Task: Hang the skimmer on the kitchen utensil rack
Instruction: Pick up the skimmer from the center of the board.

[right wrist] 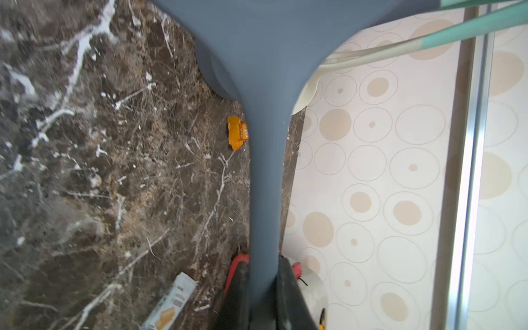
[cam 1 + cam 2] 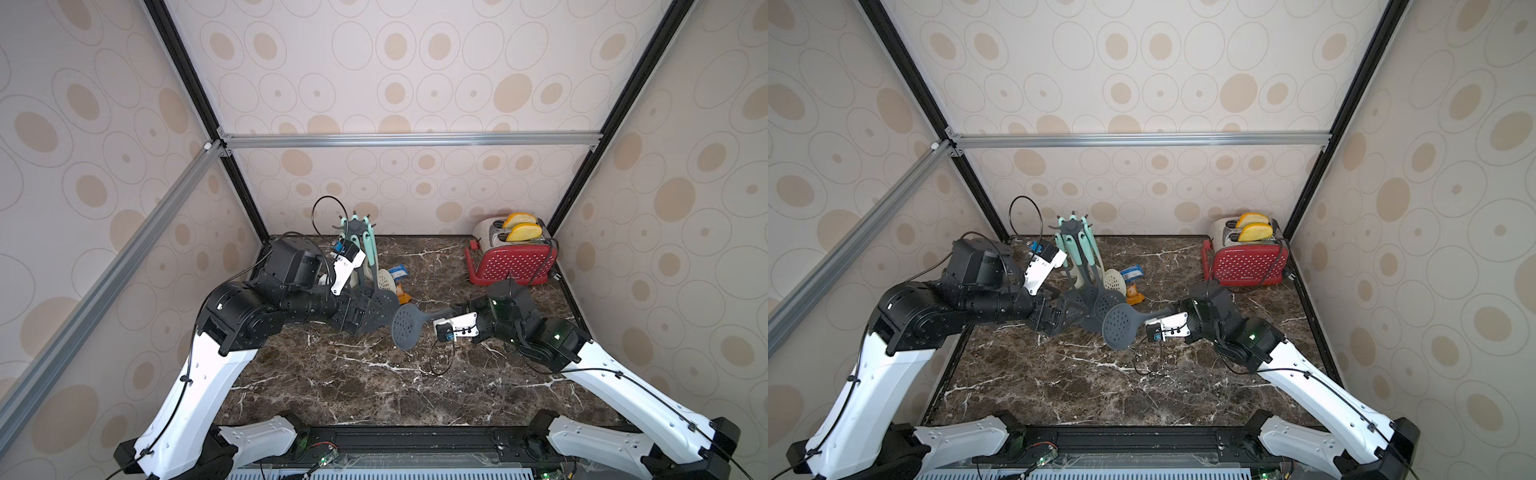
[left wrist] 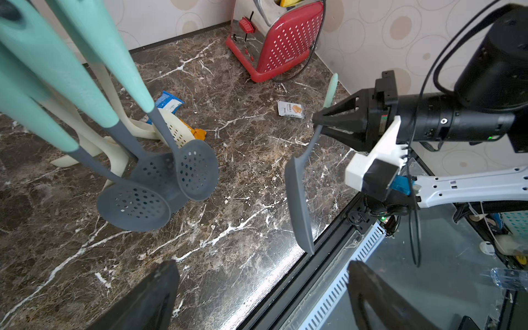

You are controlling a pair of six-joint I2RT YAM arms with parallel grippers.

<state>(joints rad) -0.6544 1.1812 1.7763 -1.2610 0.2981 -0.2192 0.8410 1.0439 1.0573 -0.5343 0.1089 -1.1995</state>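
Beside the rack (image 2: 356, 225) the left hand (image 2: 1065, 318) gapes empty; the outstretched right hand (image 3: 318, 125) grips the skimmer (image 2: 408, 326).

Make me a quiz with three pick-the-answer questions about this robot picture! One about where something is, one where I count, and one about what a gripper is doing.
1. Where does the red toaster stand?
A. back right corner of the table
B. front left corner
C. right in the middle

2. How many bread slices stick out of it?
A. one
B. two
C. four

3. What is the right gripper doing?
A. open and empty
B. shut on the skimmer
C. shut on a cup

Answers:
1 A: it sits far back on the robot's right.
2 B: two yellow-crusted slices show in the slots.
3 B: its jaws pinch the skimmer's grey neck, with the head in the air.
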